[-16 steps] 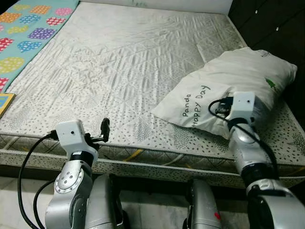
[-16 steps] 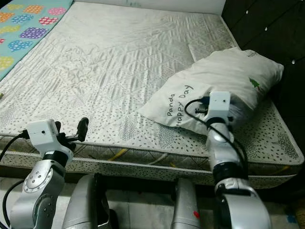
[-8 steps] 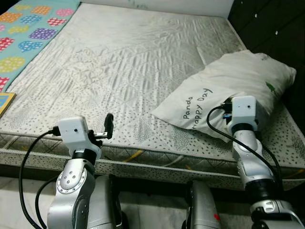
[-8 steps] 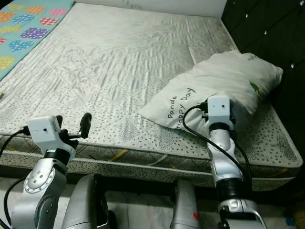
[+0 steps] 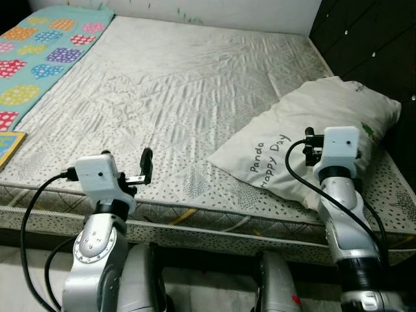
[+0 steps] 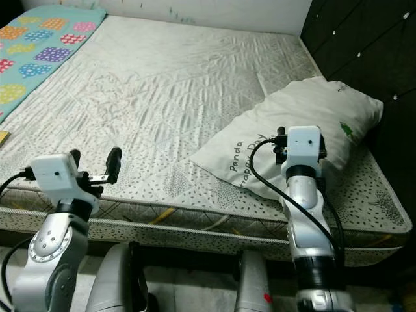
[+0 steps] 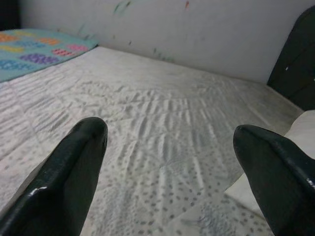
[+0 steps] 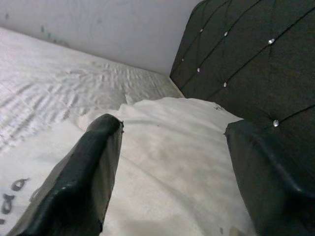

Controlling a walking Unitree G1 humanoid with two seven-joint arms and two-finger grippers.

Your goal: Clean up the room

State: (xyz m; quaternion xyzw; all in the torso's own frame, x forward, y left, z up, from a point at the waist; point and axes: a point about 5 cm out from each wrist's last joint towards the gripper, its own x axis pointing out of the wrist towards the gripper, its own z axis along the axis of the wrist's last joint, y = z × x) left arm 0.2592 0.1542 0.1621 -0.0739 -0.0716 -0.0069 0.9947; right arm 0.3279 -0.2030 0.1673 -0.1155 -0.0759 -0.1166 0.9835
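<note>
Since a second ago the right tool (image 8: pixel 167 162) has lifted off the white pillow (image 5: pixel 318 136) and drawn back from it, and the head camera has tilted up so more of the far bed is visible. The right tool now hovers just above the pillow's near edge with its fingers spread wide and nothing between them. The left tool (image 7: pixel 170 167) is also released, held over the near edge of the mattress (image 5: pixel 169 91), grasping nothing. The pillow, printed with "Panda Happy Day" and a small green tree, lies slanted on the robot's right side of the bed, near the dark tufted headboard (image 8: pixel 256 54). A turquoise blanket with coloured patches (image 5: pixel 45 58) covers the far left side of the bed. The tidying looks at an early stage: the pillow is not yet squared against the headboard and the blanket is not spread across. No boxes, baskets or other containers can be seen.
</note>
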